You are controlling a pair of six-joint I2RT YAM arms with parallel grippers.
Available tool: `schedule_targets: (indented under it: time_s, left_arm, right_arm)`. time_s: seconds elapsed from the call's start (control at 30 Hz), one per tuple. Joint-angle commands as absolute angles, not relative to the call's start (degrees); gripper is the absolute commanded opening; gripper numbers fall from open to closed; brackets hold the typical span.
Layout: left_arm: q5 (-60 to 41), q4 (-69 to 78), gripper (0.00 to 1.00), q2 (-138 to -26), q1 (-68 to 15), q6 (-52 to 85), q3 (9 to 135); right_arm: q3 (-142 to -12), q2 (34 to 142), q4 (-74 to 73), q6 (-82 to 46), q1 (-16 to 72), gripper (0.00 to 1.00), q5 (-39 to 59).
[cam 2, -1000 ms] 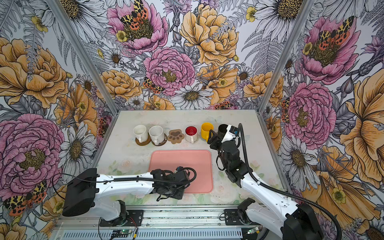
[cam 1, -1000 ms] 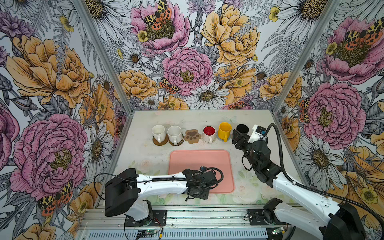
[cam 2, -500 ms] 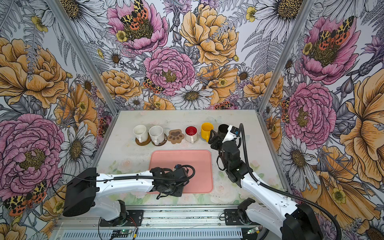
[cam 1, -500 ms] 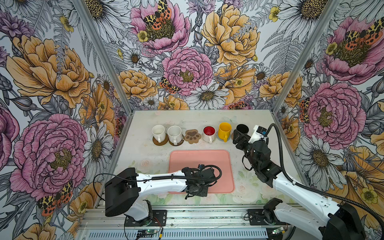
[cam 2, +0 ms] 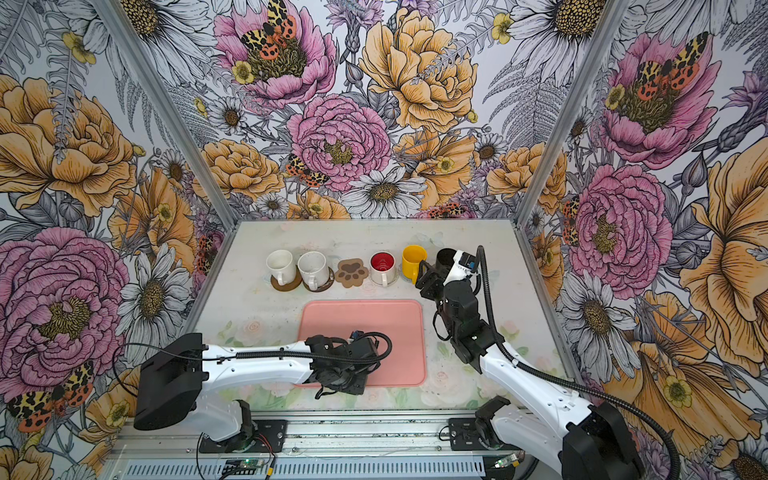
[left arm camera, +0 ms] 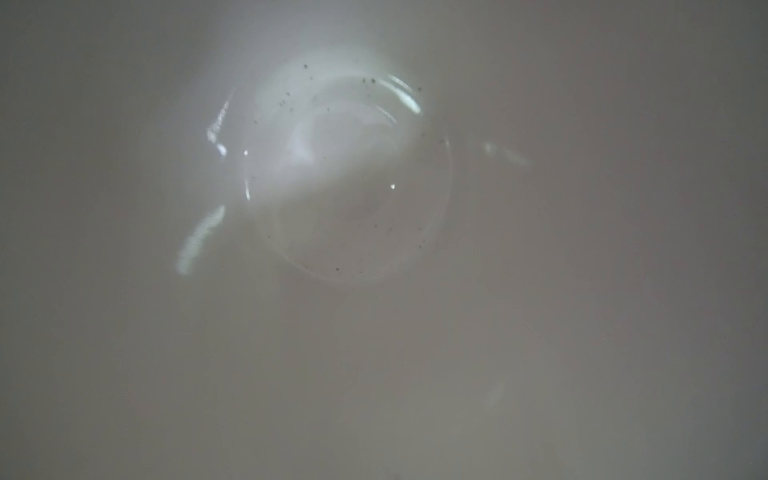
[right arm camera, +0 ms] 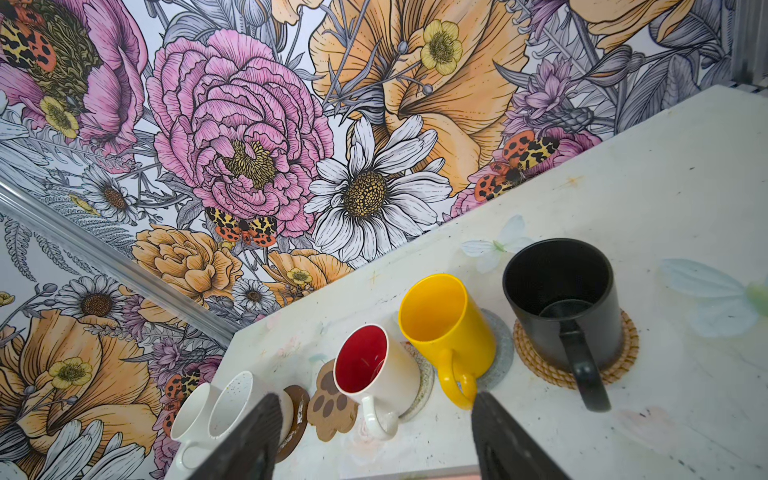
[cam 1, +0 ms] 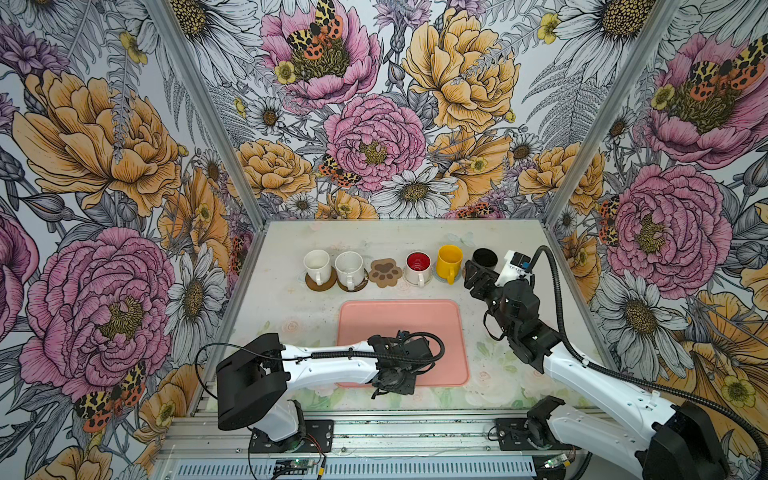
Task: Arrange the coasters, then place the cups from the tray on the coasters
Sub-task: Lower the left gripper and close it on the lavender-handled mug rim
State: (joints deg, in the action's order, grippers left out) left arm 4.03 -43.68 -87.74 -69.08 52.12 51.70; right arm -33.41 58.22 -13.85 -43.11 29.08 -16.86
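Five cups stand in a row on coasters in both top views: white point(cam 1: 318, 266), speckled white point(cam 1: 349, 268), white with red inside point(cam 1: 417, 268), yellow point(cam 1: 449, 262) and black point(cam 1: 485, 258). The tan paw coaster point(cam 1: 385, 272) lies bare between them. My right gripper point(right arm camera: 374, 440) is open just in front of the yellow and black cups, holding nothing. My left gripper point(cam 1: 392, 380) hangs over the front edge of the pink tray point(cam 1: 399, 320), its fingers hidden under the wrist. The left wrist view is filled by the white inside of a cup point(left arm camera: 353, 187).
The rattan coaster point(right arm camera: 577, 361) under the black cup lies near the right wall. Flowered walls close in the table point(cam 1: 291, 249) on three sides. The metal rail point(cam 1: 374, 432) with the arm bases runs along the front.
The left wrist has shifted slightly over the tray's front edge. The right arm has stayed where it was.
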Motion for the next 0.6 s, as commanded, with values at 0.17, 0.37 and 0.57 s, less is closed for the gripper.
schedule_targets:
  time_s: [0.17,0.37,0.57]
  left_arm:
    - [6.24,-43.59,0.22,-88.18,-68.29,51.59,52.54]
    - [6.33,-43.64,0.0,-88.42,-68.12,51.38,52.49]
    - [6.76,-43.83,0.0,-88.21,-67.98,51.07,52.6]
  right_arm:
    - [-34.12,58.54,-13.71,-44.11,28.43,0.74,-16.08]
    - [-34.1,58.62,-13.62,-44.29,28.32,0.74,-15.73]
    - [-34.06,58.8,-13.62,-44.37,28.14,0.74,-15.6]
